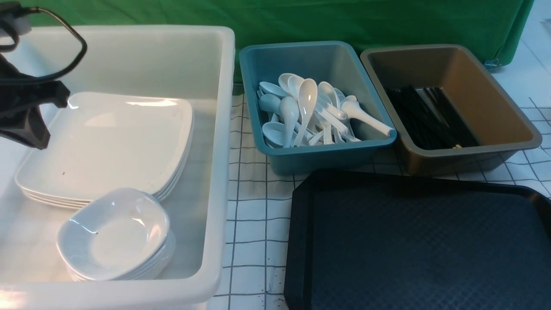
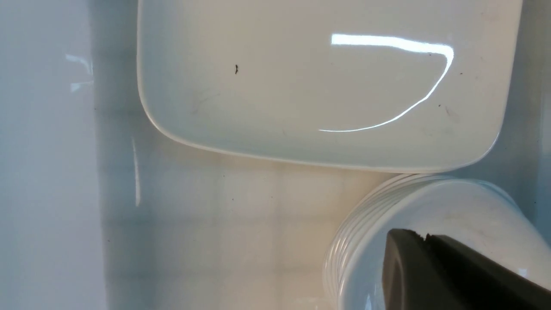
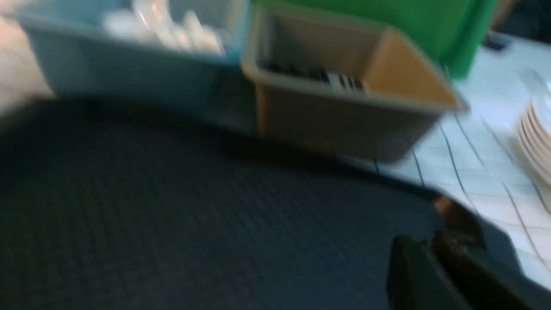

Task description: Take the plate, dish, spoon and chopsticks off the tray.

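Your black textured plastic tray [image 1: 422, 245] sits bare at front right on the grid-checked cloth [image 1: 252, 215]. The large glossy white square plate [image 1: 112, 137] tops a stack in the white plastic tub [image 1: 217, 172], beside stacked small deep white dishes [image 1: 116, 230]. White soup spoons [image 1: 308, 112] fill the teal tub [image 1: 258, 73]; black chopsticks [image 1: 430, 116] lie in the grey-brown tub [image 1: 512, 107]. Your left gripper [image 2: 424, 237] hangs over the dishes, fingers pressed together, empty. Right gripper [image 3: 430, 245]: blurred, gap unreadable.
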Available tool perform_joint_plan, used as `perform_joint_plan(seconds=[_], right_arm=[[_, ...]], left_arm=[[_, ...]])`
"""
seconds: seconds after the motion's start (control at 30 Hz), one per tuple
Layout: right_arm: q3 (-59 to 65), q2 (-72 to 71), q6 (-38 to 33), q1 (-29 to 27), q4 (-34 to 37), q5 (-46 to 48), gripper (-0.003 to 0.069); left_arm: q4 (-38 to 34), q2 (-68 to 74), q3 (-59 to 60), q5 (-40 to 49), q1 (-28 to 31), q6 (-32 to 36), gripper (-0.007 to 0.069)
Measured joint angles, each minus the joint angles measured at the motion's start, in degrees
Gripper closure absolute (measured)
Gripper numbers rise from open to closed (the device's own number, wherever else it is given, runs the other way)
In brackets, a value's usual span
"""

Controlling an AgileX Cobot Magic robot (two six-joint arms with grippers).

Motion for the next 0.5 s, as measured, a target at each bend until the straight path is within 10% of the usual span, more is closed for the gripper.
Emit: perform_joint_plan(seconds=[0.5], right_arm=[[-0.43,0.0,0.0,-1.19,-0.17,3.63,0.0515]], left_arm=[[-13.12,0.0,0.0,0.44,-1.64,2.16,0.0564]])
